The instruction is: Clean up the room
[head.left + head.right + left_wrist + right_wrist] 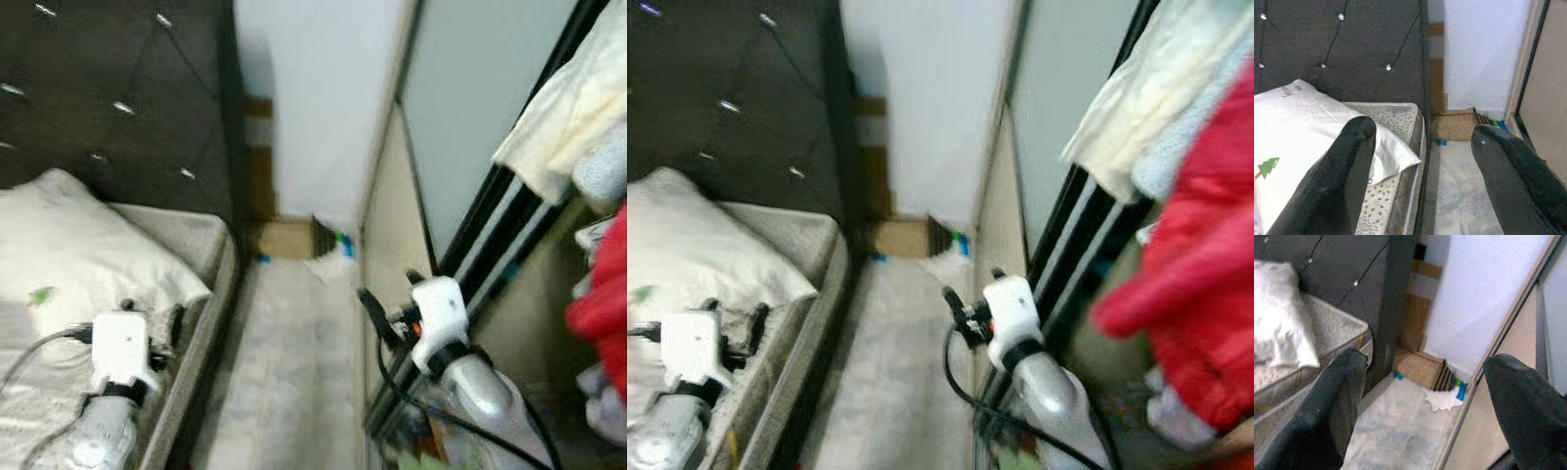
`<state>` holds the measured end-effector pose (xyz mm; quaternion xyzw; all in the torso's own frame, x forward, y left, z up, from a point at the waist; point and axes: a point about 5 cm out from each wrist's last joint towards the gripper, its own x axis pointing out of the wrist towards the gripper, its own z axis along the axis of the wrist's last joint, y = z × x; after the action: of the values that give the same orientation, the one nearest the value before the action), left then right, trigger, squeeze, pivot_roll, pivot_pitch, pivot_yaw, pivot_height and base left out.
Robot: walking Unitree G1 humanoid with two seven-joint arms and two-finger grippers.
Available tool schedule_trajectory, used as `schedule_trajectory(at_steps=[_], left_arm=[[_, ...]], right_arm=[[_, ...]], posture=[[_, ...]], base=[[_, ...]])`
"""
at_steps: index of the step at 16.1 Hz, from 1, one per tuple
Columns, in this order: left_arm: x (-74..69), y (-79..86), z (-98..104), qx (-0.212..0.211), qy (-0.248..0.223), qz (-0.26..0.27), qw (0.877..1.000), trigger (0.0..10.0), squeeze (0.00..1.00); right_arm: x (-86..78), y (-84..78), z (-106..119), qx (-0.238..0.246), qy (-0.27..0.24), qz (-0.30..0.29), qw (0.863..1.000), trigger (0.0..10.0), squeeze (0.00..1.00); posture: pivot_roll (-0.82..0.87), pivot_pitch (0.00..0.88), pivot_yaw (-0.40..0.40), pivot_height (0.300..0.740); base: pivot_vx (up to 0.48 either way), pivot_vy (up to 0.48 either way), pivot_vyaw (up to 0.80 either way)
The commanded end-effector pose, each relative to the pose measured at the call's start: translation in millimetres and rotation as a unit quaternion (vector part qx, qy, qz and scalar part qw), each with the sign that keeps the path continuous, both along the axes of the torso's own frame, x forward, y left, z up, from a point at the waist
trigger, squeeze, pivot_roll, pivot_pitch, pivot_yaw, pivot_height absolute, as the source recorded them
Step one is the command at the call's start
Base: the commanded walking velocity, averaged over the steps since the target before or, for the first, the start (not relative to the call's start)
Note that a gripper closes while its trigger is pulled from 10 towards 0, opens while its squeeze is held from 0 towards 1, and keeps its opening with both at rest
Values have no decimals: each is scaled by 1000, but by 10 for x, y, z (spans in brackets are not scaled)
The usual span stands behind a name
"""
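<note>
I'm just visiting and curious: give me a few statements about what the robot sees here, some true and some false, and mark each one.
1. A white pillow lies on the bed. True.
2. Both grippers are shut. False: the left gripper and right gripper are open and hold nothing.
3. A crumpled white paper lies on the floor at the far end of the aisle. True.
4. The headboard is bright yellow. False: it is dark and tufted.
5. A red garment hangs on the robot's right. True.
</note>
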<state>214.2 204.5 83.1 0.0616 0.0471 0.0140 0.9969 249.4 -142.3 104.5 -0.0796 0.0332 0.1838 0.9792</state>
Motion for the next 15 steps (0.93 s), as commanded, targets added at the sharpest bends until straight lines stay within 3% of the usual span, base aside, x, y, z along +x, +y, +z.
schedule_trajectory(at_steps=[1,15], left_arm=[[-7,7,10,3,0,-1,1000,10000,0],[10,-14,8,-2,-2,-1,1000,10000,0]], right_arm=[[5,-14,14,2,0,-5,1000,10000,0],[0,-6,17,4,-1,3,1000,10000,0]], posture=[[-13,0,-91,740],[-19,0,-94,740]], base=[[0,0,800],[0,0,800]])
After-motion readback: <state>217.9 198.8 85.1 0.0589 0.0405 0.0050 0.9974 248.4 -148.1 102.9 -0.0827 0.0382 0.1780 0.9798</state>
